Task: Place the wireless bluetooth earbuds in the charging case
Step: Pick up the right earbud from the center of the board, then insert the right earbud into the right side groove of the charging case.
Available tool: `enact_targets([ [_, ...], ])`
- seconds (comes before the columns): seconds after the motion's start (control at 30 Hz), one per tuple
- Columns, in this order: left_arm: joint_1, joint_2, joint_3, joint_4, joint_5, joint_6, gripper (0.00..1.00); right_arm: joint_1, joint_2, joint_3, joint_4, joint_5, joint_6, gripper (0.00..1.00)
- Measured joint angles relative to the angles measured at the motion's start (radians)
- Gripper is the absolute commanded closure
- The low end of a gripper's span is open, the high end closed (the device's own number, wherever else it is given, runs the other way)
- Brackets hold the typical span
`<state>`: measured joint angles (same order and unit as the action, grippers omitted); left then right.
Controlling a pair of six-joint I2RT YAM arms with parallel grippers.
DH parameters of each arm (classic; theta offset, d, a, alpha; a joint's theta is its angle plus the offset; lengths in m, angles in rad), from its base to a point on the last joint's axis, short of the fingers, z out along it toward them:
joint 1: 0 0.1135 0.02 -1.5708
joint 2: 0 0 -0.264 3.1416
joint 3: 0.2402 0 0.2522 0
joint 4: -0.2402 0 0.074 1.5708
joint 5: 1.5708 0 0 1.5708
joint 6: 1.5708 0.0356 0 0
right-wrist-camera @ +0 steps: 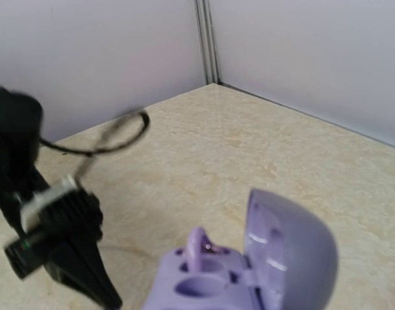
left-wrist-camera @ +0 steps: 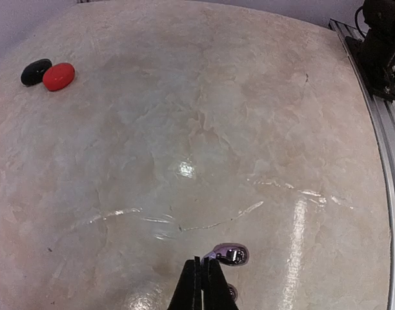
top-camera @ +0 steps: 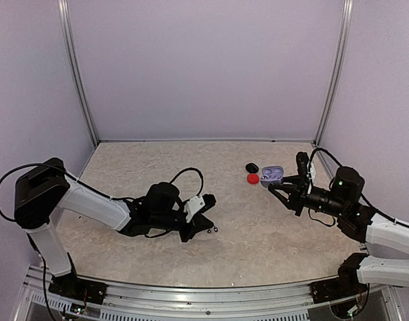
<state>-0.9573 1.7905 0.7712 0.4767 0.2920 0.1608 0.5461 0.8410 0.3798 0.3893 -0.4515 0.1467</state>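
Top view, left gripper: we see it low over the counter near the middle, fingers drawn together.
Top view, earbud: one clip-shaped earbud, its two ends showing, is held at that gripper's tip, at its 4 o'clock.
Top view, charging case: it is purple with its lid up, at 2 o'clock from the earbud and well apart from it.
Top view, right gripper: its tip sits against the charging case from 5 o'clock. It grips the case.
Top view, other cases: a black case and a red case lie close together at 9 o'clock of the charging case.
Left wrist view, left gripper: it is closed, pads meeting on the earbud's thin purple bridge.
Left wrist view, earbud: one end of the held earbud sticks out from the fingertips at 2 o'clock. Its other end is partly hidden by the finger at 4 o'clock.
Left wrist view, other cases: the black case and red case lie side by side, far off at 10 o'clock.
Right wrist view, charging case: it is open at the bottom middle, lid standing on its 3 o'clock side, with a small purple piece upright in one socket.
Right wrist view, right gripper: its own fingers do not show.
Right wrist view, left arm: it is blurred, at 9 o'clock.
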Motion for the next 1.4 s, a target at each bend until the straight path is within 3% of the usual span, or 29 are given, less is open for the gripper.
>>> enact_targets([
  [0.4, -0.164, -0.341, 0.082, -0.081, -0.286, 0.071, 1.00, 0.001, 0.066, 0.001, 0.040, -0.149, 0.006, 1.00],
  [0.77, -0.330, -0.329, 0.282, -0.187, -0.571, 0.262, 1.00, 0.093, 0.141, 0.036, 0.059, -0.271, -0.016, 1.00],
  [1.4, -0.424, -0.285, 0.332, -0.310, -0.694, 0.428, 1.00, 0.227, 0.249, 0.140, 0.019, -0.332, -0.103, 1.00],
])
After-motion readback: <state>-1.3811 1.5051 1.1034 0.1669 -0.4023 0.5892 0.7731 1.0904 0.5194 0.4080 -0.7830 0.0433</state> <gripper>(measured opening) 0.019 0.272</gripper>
